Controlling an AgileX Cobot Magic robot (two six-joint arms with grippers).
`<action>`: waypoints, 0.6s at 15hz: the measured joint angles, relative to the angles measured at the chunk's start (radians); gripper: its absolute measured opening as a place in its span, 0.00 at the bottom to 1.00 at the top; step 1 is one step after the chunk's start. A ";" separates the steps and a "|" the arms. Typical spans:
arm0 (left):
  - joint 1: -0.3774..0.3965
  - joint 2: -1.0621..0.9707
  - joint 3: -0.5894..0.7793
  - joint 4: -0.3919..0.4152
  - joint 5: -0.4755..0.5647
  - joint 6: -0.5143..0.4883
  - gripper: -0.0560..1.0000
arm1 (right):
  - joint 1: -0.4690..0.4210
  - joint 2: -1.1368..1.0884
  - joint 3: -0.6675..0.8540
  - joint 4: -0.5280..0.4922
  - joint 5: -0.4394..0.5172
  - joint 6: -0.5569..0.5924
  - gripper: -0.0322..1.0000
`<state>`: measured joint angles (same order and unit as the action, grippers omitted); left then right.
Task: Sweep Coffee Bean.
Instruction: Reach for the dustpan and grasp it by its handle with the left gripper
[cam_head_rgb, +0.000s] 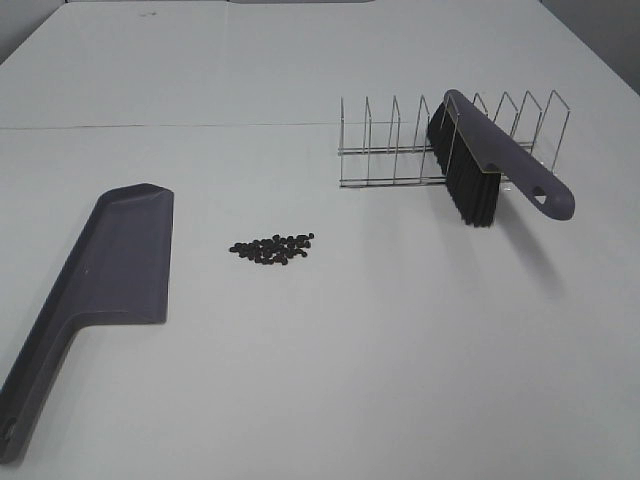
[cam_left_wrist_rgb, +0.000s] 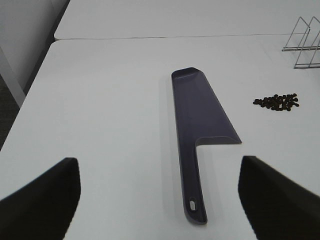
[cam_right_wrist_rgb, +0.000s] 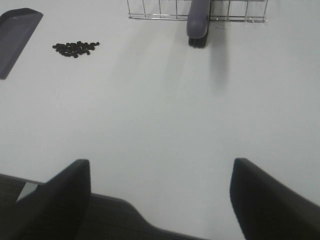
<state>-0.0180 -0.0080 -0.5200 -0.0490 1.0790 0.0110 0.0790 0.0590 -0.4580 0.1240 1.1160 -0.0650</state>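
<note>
Coffee bean (cam_head_rgb: 272, 250) cluster unswept; dustpan (cam_head_rgb: 110, 260) left of it, brush (cam_head_rgb: 480, 165) right, in wire rack (cam_head_rgb: 395, 150). Left gripper (cam_left_wrist_rgb: 160, 200), right gripper (cam_right_wrist_rgb: 159, 200): jaws apart, empty. Next, likely: grasp both tools.

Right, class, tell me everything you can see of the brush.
The brush has a grey-purple back and handle, plastic by its look, with a hanging hole near the handle's end and black bristles underneath. It sits tilted in a slot of the wire rack, bristles down against the white table. Nothing else touches it.
</note>
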 joint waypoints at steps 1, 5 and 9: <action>0.000 0.000 0.000 0.000 0.000 0.000 0.80 | 0.000 0.000 0.000 0.000 -0.001 0.000 0.69; 0.000 0.000 0.000 0.001 0.000 0.000 0.80 | 0.000 0.000 0.000 0.000 -0.001 0.000 0.69; 0.000 0.000 0.000 0.001 0.000 0.000 0.80 | 0.000 0.000 0.000 0.000 -0.001 0.000 0.69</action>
<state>-0.0180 -0.0080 -0.5200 -0.0480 1.0790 0.0110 0.0790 0.0590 -0.4580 0.1240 1.1150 -0.0650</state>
